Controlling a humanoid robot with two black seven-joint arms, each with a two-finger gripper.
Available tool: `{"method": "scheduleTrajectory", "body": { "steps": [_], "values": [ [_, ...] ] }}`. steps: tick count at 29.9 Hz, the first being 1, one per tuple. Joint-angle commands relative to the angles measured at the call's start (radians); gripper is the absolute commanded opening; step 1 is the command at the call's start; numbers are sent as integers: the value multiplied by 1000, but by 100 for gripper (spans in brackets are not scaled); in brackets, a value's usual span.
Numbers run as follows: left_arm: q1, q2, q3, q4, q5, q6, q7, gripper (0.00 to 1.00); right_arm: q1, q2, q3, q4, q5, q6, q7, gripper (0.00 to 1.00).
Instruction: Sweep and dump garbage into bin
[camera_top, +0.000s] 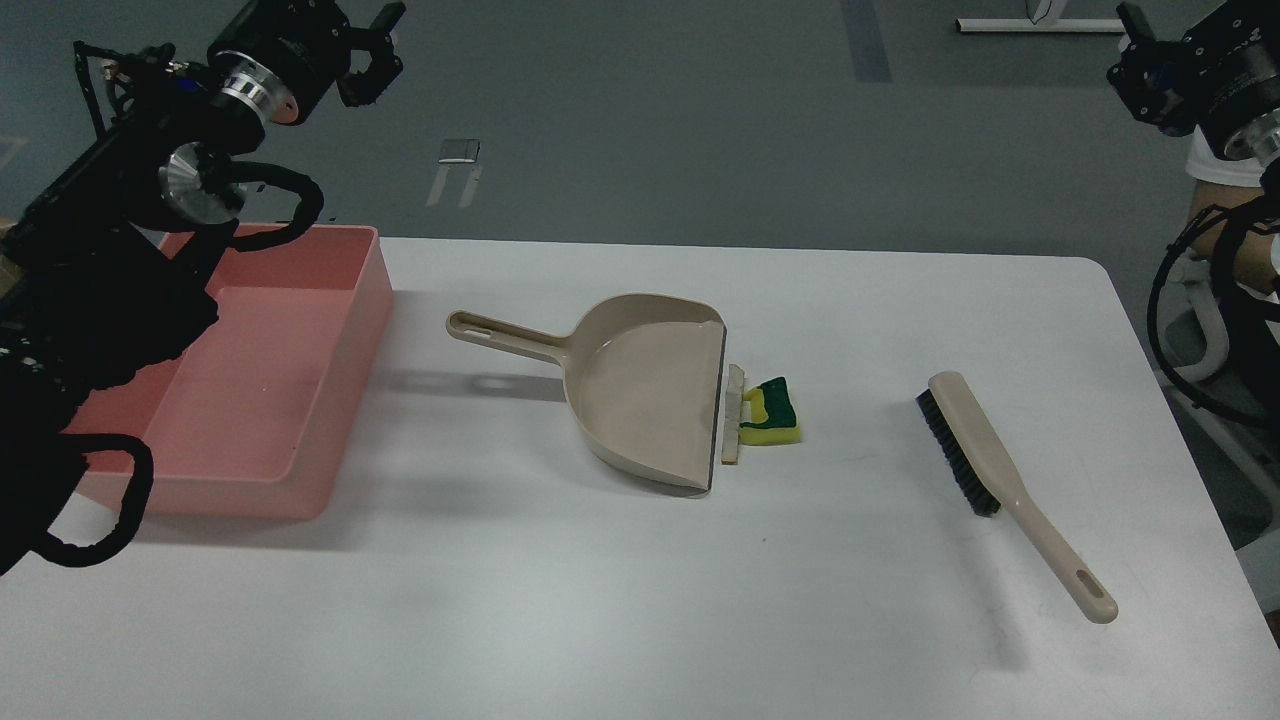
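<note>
The garbage lies mid-table: a yellow sponge chunk with a green top (775, 415) and a thin whitish strip (733, 415), both right at the open lip of the beige dustpan (650, 390). The beige black-bristled brush (1000, 470) lies on the table to the right. The pink bin (250, 400) stands at the table's left and looks empty. My left gripper (372, 55) is raised beyond the bin's far edge, open and empty. My right gripper (1140, 55) is high at the top right, off the table, dark and seen end-on.
The dustpan's handle (500, 335) points left toward the bin. The white table (600, 600) has its right edge close to the brush handle. My left arm's cables hang over the bin's left side. Grey floor lies beyond the table.
</note>
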Motion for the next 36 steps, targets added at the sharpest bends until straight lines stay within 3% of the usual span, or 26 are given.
{"method": "scheduleTrajectory", "body": {
  "steps": [1, 6, 12, 16, 26, 30, 36],
  "values": [
    [-4, -1, 3, -5, 4, -17, 3, 99, -10, -6, -1, 0, 0, 0, -1, 100],
    [1, -10, 4, -15, 7, -50, 13, 98, -13, -6, -1, -1, -2, 0, 1, 100],
    [19, 16, 7, -133, 7, -57, 9, 98, -16, -7, 1, 0, -2, 0, 1, 100],
    [137, 89, 6, -334, 8, -49, 7, 98, -15, -7, 1, 0, -2, 0, 1, 100],
    [350, 286, 66, -707, 68, -29, 9, 98, -18, -45, 1, 5, -2, 0, 1, 100],
    [465, 338, 64, -898, 195, 61, 7, 98, -38, -53, 1, 8, -2, 0, 1, 100],
    [599, 343, 64, -1031, 371, 143, 7, 92, -36, -53, 1, 22, 0, 0, -1, 100]
  ]
}}
